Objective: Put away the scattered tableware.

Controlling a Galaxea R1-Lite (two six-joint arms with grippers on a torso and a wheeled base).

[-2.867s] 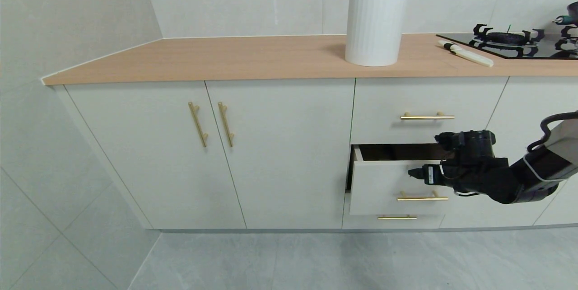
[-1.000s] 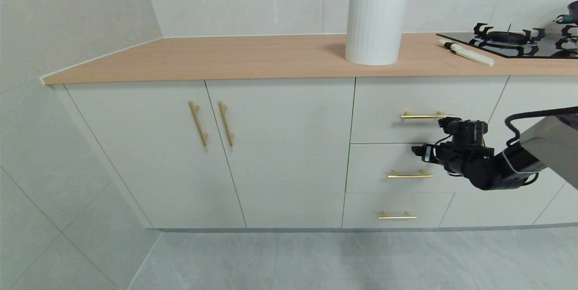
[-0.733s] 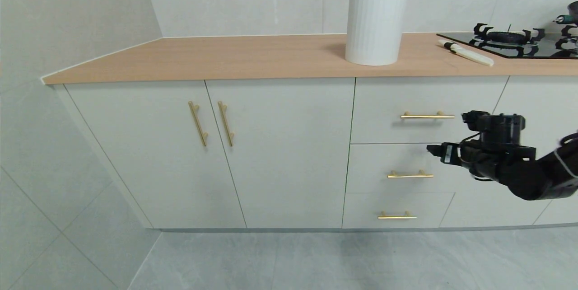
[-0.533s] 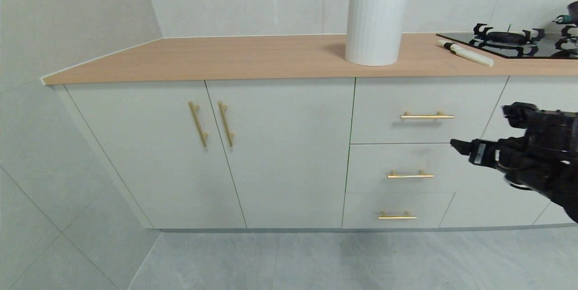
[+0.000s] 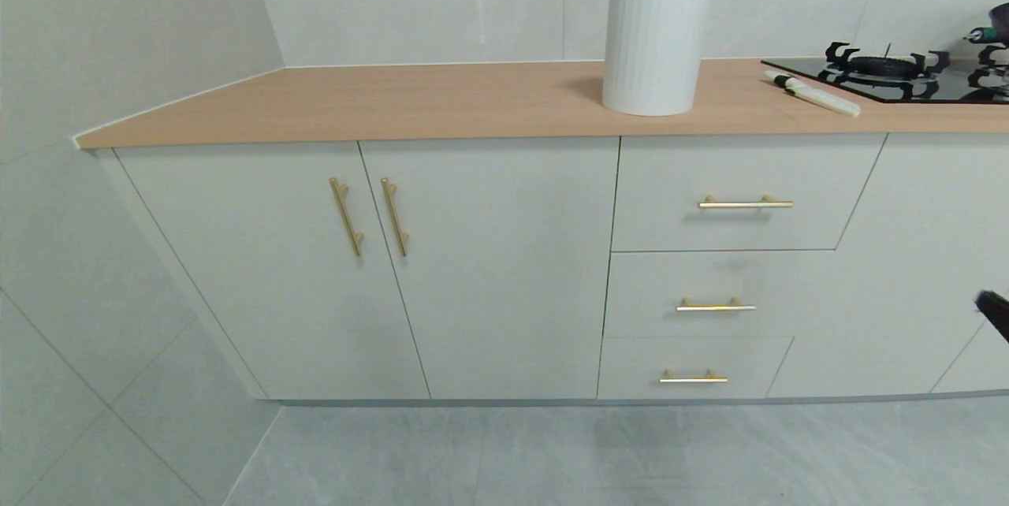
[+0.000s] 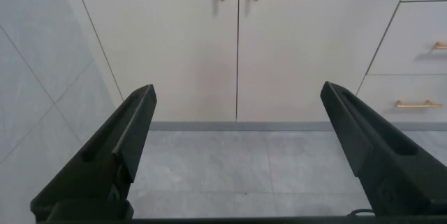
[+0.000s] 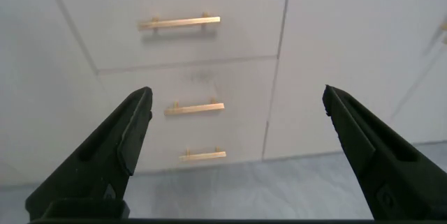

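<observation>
Cream-white utensil with dark band [image 5: 812,92] lies on light wooden countertop [image 5: 394,100], touching edge of black gas hob [image 5: 891,76], near tall white ribbed cylinder [image 5: 653,37]. Grey drawers with gold bar handles [image 5: 713,285] all closed. Left gripper [image 6: 237,93] wide apart, empty, facing grey cabinet doors [image 6: 237,42]; right gripper [image 7: 236,95] apart, empty, facing drawers.

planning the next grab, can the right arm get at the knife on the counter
Probably yes: the knife lies uncovered on the counter and the right claw is open, though it sits low, facing the drawers.
</observation>
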